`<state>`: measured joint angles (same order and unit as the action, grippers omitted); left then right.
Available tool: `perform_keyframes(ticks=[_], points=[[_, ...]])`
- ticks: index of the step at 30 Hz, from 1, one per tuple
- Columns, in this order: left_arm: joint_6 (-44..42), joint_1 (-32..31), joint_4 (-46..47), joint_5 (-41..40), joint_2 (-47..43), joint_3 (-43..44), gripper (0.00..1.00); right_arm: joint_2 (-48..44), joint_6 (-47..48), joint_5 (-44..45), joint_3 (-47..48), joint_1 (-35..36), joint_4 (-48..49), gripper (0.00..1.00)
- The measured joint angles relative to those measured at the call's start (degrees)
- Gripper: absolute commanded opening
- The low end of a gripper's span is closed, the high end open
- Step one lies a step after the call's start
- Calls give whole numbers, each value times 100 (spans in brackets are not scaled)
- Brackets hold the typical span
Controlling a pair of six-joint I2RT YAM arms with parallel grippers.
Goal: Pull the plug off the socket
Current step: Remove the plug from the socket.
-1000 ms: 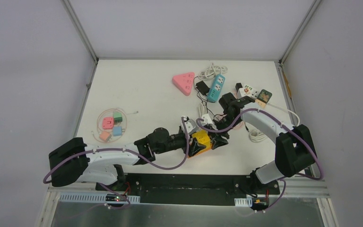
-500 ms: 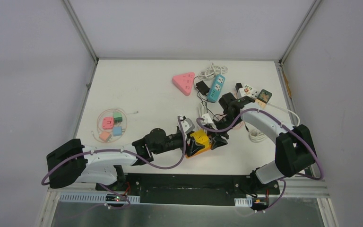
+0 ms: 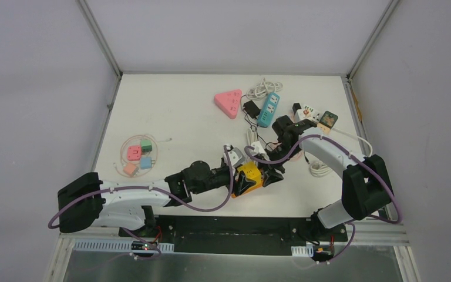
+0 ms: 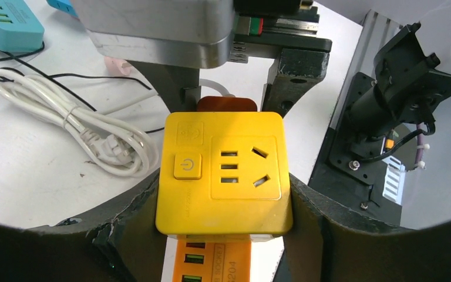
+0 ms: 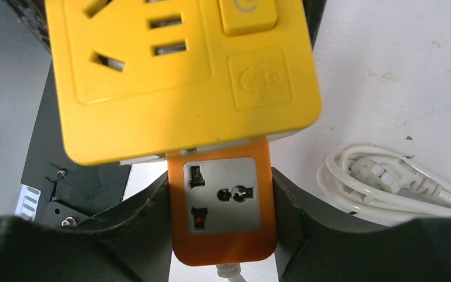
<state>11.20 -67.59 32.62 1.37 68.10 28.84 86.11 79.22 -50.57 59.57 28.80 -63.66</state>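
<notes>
A yellow cube plug adapter point(image 3: 248, 174) sits on top of one end of an orange socket strip point(image 5: 223, 205), near the table's front edge. My left gripper point(image 4: 223, 200) is shut on the yellow cube point(image 4: 223, 173), one finger on each side. My right gripper point(image 5: 222, 205) is shut on the orange strip, whose universal outlet faces the camera. In the top view the two grippers meet head-on, left point(image 3: 238, 179) and right point(image 3: 268, 174). The cube hides the joint between plug and strip, so I cannot tell whether it is seated.
A coiled white cable point(image 4: 76, 126) lies right beside the strip. A teal power strip point(image 3: 269, 109), a pink triangular socket point(image 3: 228, 103) and small adapters point(image 3: 314, 114) lie at the back. Coloured adapters point(image 3: 138, 155) lie at the left. The table's front edge is close.
My left arm shifted slightly left and back again, with the yellow cube barely moving. Both grips are unchanged.
</notes>
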Motion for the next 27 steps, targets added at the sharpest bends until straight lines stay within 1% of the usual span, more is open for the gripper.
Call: perform_keyframes(ticks=[3,6,8,10,12,15,17,20,22,24,27], points=[[203,70,66,-70,-9,-57,0,0,22,-7,0,-4,-35,0],[944,522,658,345,-7,-448,0,2,-7,-103,0,-4,26,0],[1215,697,750,511,11,-518,0,2,-22,-146,0,0,90,0],[1172,640,431,463,15,-337,0,13,-22,-133,0,0,79,0],[944,463,9,267,15,-68,0,15,2,-105,0,-15,48,0],[706,280,-295,11,9,92,0,15,31,-87,0,-33,-9,0],[820,304,-282,2,-17,68,0,17,39,-101,0,-33,-15,0],[1335,601,205,269,-42,-282,0,24,20,-179,0,-31,13,0],[1513,732,387,420,-37,-389,0,61,-7,-249,0,-24,55,0],[1403,728,387,494,-22,-372,0,85,-17,-264,0,-26,63,0],[750,402,199,289,-20,-197,0,85,-7,-197,0,-33,63,0]])
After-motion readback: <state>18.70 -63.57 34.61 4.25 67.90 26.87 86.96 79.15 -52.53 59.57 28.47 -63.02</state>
